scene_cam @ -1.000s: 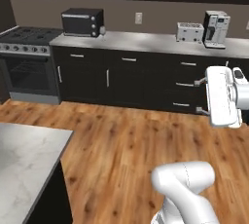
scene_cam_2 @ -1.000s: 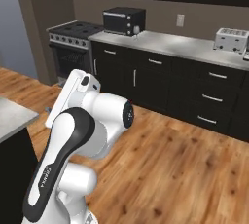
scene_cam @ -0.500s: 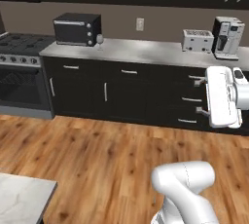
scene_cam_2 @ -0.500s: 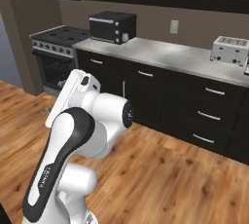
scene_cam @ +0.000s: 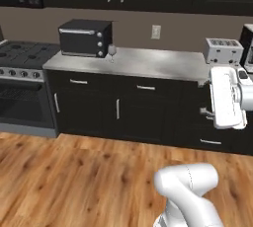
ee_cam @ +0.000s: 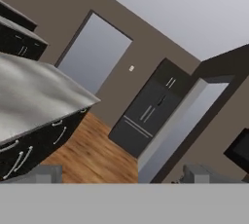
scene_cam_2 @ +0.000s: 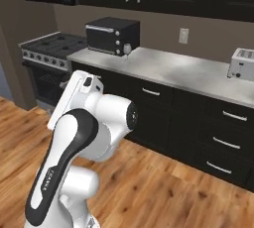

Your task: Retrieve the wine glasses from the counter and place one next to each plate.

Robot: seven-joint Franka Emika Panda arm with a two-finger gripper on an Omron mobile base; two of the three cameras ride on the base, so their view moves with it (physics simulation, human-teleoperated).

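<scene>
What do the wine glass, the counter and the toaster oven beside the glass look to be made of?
Wine glass: likely clear glass; the dark oven and wall show through its bowl.
Counter: pale grey top with a soft sheen, probably polished stone; the veining is too faint to confirm.
Toaster oven: black casing with a silver handle and knobs, apparently painted metal.

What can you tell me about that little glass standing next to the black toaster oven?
The wine glass is small, grey and see-through, with a rounded bowl, a thin stem and a round foot. It stands upright on the grey counter, just right of the toaster oven, near its front corner. It looks empty, though it is too small to be sure. Nothing else touches it.
</scene>
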